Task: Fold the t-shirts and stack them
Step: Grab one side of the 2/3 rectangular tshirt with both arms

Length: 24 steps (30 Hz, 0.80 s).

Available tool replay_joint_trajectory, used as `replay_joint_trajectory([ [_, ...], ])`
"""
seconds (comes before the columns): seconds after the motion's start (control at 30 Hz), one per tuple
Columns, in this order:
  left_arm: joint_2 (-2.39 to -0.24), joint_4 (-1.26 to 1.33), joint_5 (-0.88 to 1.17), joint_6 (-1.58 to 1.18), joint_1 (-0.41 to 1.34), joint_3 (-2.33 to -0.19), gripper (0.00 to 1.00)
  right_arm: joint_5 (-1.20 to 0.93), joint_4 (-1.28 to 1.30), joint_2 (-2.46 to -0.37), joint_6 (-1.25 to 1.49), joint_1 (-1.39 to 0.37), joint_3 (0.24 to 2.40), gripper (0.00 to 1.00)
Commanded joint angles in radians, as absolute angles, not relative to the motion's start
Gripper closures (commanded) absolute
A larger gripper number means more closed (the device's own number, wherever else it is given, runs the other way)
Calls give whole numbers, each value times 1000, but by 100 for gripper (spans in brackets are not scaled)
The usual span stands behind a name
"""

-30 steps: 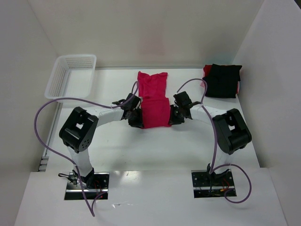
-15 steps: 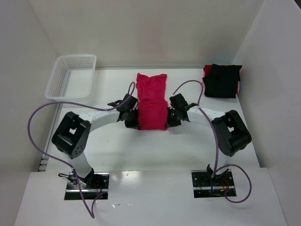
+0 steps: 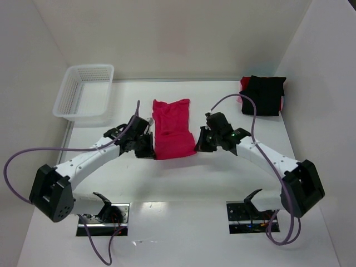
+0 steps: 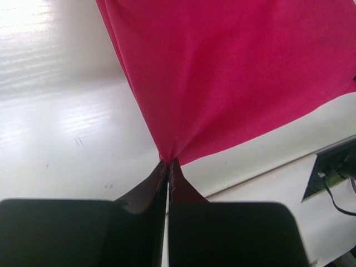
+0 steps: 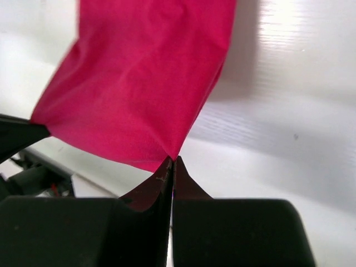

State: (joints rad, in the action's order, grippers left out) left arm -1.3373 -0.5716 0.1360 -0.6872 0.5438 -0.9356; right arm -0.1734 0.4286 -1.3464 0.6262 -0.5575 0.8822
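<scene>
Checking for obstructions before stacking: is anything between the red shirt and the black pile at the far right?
No object lies between the shirt and the pile. Only the right arm's cable loops above that stretch. The left gripper and right gripper are shut on the shirt's near corners.

**Middle taken, near and far strips open**

The red t-shirt [image 3: 172,129] fills the middle of the table [image 3: 222,178]. The left gripper [image 3: 152,151] and right gripper [image 3: 196,148] pinch its near corners, and their arms slant in and bar both flanks. Bare surface lies before the shirt's near edge between the arms, and in a strip beyond its far edge up to the back wall [image 3: 183,39]. The white basket [image 3: 83,92] blocks the far left corner, and the folded black stack [image 3: 262,95] blocks the far right by the side wall. Purple cables [image 3: 229,97] arch over the table beside each wrist.
</scene>
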Motion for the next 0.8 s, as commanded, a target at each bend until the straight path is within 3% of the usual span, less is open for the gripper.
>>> replay_joint_trajectory([
  [0.0,-1269,-670,124,-704,543,-983,100,-158,492,-1256,670,-565,906,100],
  [0.27,-1364,-686,78,-612,456,-1211,100,-121,463,-1344,618,-555,1120,100],
  [0.77,-1808,-632,80,-494,295,-1658,100,-117,370,-1787,457,-410,1564,100],
])
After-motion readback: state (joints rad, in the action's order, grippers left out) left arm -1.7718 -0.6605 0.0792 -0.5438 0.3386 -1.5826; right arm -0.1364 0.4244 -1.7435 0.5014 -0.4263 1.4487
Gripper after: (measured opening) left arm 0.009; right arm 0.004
